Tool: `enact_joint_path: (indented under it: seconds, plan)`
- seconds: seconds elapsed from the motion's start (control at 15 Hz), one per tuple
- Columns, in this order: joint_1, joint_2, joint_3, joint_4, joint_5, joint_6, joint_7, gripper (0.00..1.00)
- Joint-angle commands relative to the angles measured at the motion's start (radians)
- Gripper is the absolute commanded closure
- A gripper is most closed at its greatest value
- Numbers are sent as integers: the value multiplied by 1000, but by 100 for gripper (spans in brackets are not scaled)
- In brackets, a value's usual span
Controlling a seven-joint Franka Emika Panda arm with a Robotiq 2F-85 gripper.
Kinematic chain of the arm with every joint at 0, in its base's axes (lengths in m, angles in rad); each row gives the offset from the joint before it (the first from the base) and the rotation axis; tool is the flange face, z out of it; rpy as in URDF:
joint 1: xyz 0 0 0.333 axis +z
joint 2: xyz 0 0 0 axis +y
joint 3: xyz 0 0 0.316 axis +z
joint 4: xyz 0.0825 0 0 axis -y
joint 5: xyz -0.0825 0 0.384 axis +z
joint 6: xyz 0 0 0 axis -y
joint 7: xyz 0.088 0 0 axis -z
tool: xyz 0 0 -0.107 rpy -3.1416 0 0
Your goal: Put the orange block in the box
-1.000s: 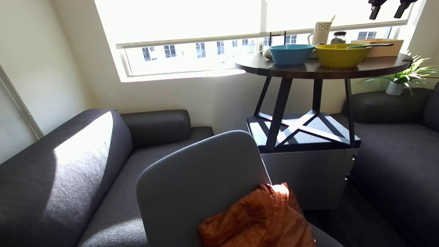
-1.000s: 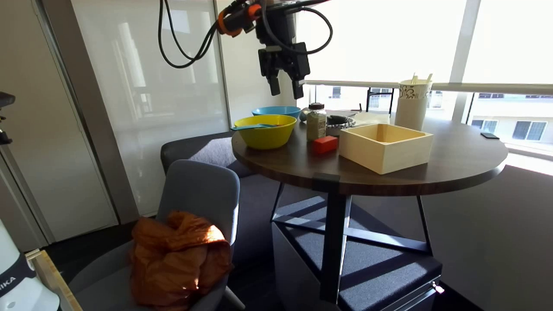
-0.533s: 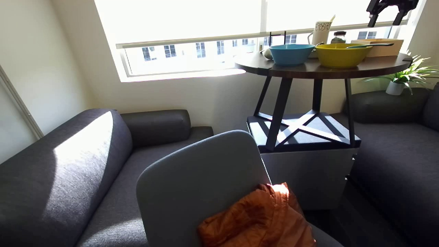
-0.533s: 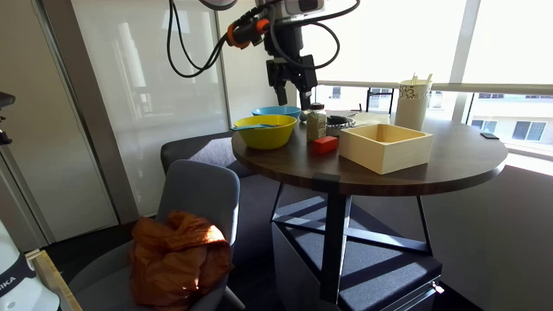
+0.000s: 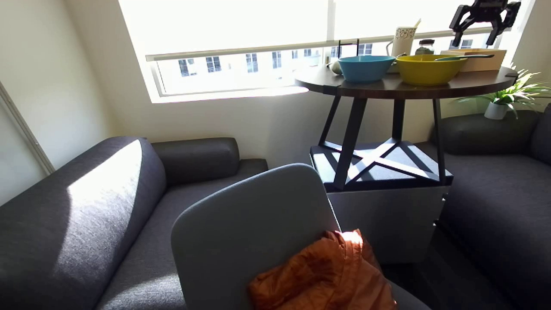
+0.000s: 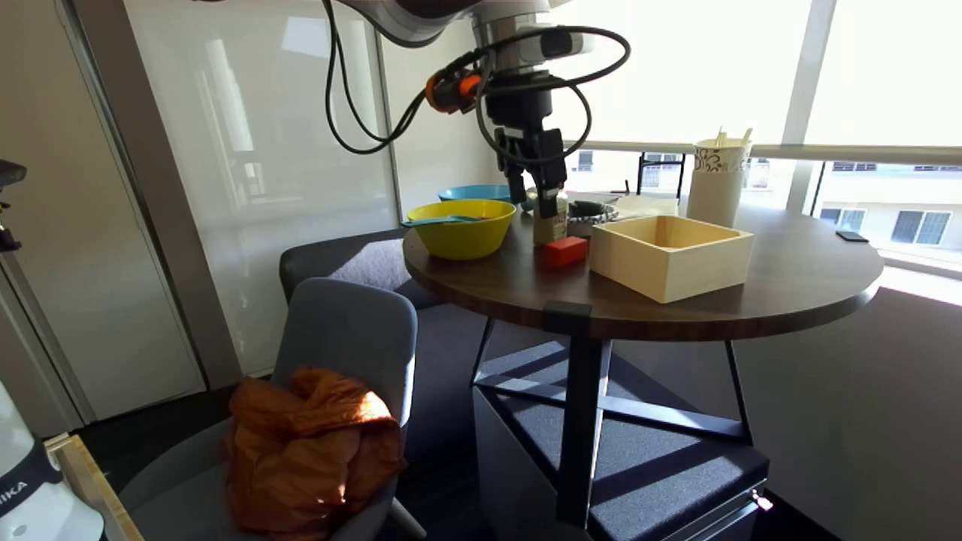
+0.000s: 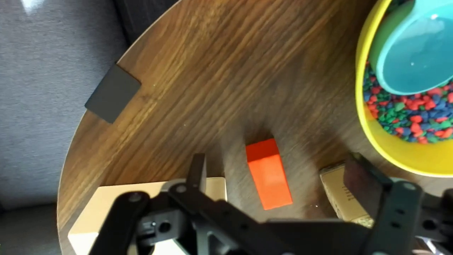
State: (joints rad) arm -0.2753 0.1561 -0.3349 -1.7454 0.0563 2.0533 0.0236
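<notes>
The orange-red block (image 6: 565,252) lies on the round wooden table between the yellow bowl and the box. In the wrist view the block (image 7: 271,179) lies between the spread fingers, below them; it does not show in the exterior view from behind the bowls. The tan open-topped box (image 6: 706,270) stands beside the block; it also shows in an exterior view (image 5: 484,61) and partly behind a finger in the wrist view (image 7: 122,193). My gripper (image 6: 534,204) is open and empty, above the table near the bottle; it also shows in an exterior view (image 5: 473,42) and the wrist view (image 7: 276,157).
A spice bottle (image 6: 550,231) stands right behind the block. The yellow bowl (image 6: 462,239) with a blue scoop is close by, and a blue bowl (image 6: 481,192) is behind it. A tall patterned cup (image 6: 714,184) stands behind the box. The table edge (image 6: 488,299) is near.
My gripper has come down toward the table and moved closer to the bottle and block, staying open. The block, box and bowls have not moved.
</notes>
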Motion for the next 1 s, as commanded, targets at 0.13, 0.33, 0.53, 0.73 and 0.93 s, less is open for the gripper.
enact_joint_path:
  seconds: [0.13,0.33,0.53,0.73,0.93]
  plan:
    - [-35,91,18,75,74,12,64,0]
    - [-48,119,31,80,108,53,48,0]
    - [-56,145,42,84,115,124,10,0]
    - [-60,164,51,83,100,189,-23,0]
    - [-67,175,61,81,101,202,-52,3]
